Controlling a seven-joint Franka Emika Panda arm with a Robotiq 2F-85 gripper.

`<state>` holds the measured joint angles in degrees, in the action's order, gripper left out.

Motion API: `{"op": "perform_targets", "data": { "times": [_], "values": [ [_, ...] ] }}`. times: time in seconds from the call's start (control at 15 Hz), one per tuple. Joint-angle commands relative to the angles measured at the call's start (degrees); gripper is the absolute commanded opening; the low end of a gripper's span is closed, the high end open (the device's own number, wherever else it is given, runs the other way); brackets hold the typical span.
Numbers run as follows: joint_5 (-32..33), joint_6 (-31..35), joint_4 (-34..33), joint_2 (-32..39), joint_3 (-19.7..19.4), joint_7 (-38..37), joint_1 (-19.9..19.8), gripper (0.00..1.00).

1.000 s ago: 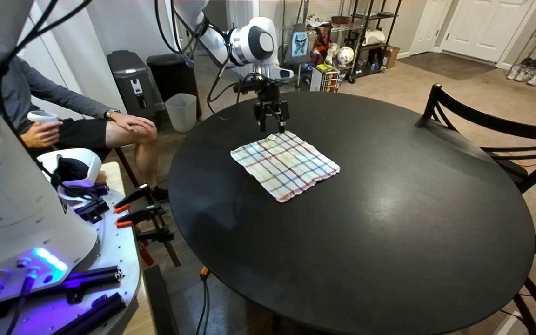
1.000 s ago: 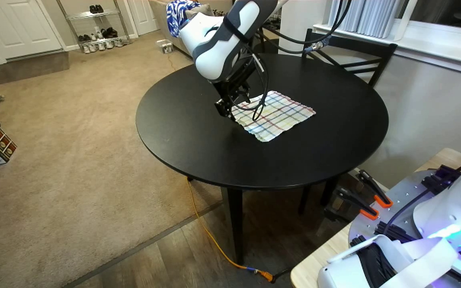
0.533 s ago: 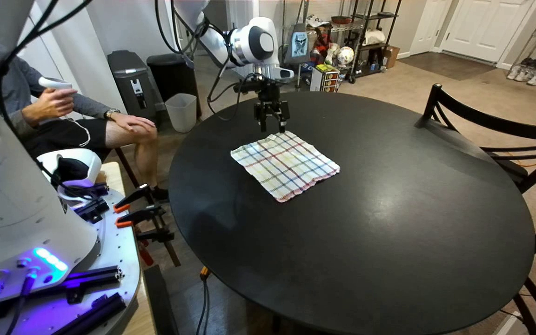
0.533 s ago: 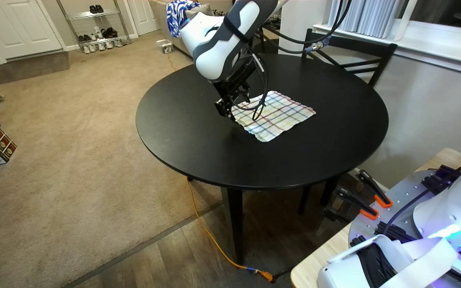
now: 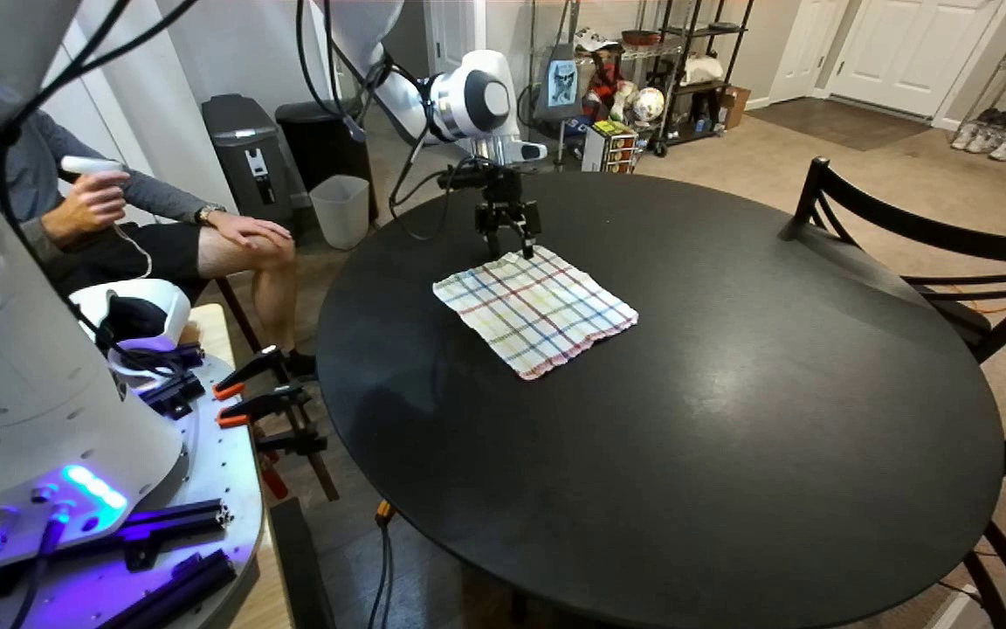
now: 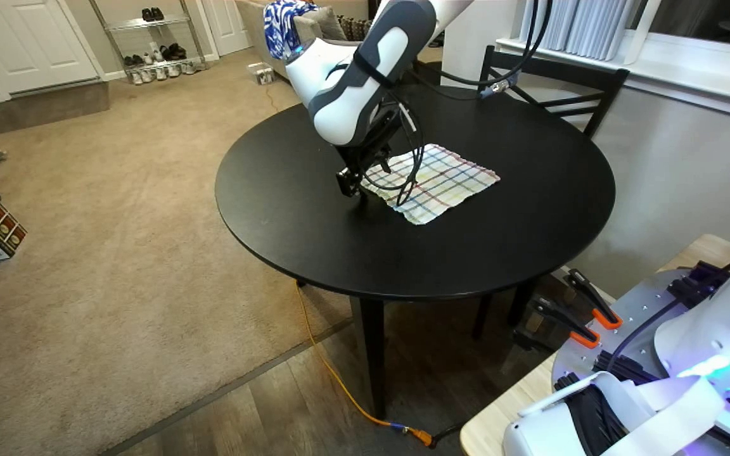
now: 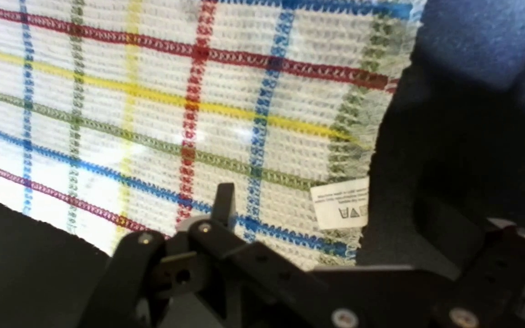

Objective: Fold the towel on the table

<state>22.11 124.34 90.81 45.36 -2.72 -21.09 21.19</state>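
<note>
The towel (image 5: 538, 310) is white with a plaid grid of coloured lines. It lies spread flat on the round black table (image 5: 695, 411), and it also shows in an exterior view (image 6: 450, 180) and the wrist view (image 7: 162, 100). My gripper (image 5: 510, 251) points down at the towel's edge, fingers spread and nothing between them. In the wrist view my gripper (image 7: 360, 212) has one finger over the cloth and the other in shadow over the dark table, with the towel's white label (image 7: 341, 205) between. Whether a fingertip touches the cloth cannot be told.
Dark chairs (image 5: 931, 236) stand at the table's edge. A seated person (image 5: 119, 210) holds a white controller beside the table. Clamps (image 5: 263, 400) stick out from the robot's stand. Arm cables (image 6: 412, 158) hang over the towel in an exterior view.
My gripper was still between the earlier frames and has since come down a little toward the towel's edge. The towel has not moved. The person's hand with the controller has risen.
</note>
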Motion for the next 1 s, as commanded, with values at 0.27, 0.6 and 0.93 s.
{"op": "perform_targets", "data": {
  "times": [0.27, 0.6, 0.93],
  "values": [
    [8.7, 5.1, 4.2, -0.8, -6.1, -14.0, 6.0, 1.00],
    [11.1, 4.8, 6.4, -1.4, -6.9, -19.0, 6.2, 1.00],
    [13.9, 5.6, 9.2, -2.0, -7.9, -22.0, 5.4, 1.00]
  ]
}}
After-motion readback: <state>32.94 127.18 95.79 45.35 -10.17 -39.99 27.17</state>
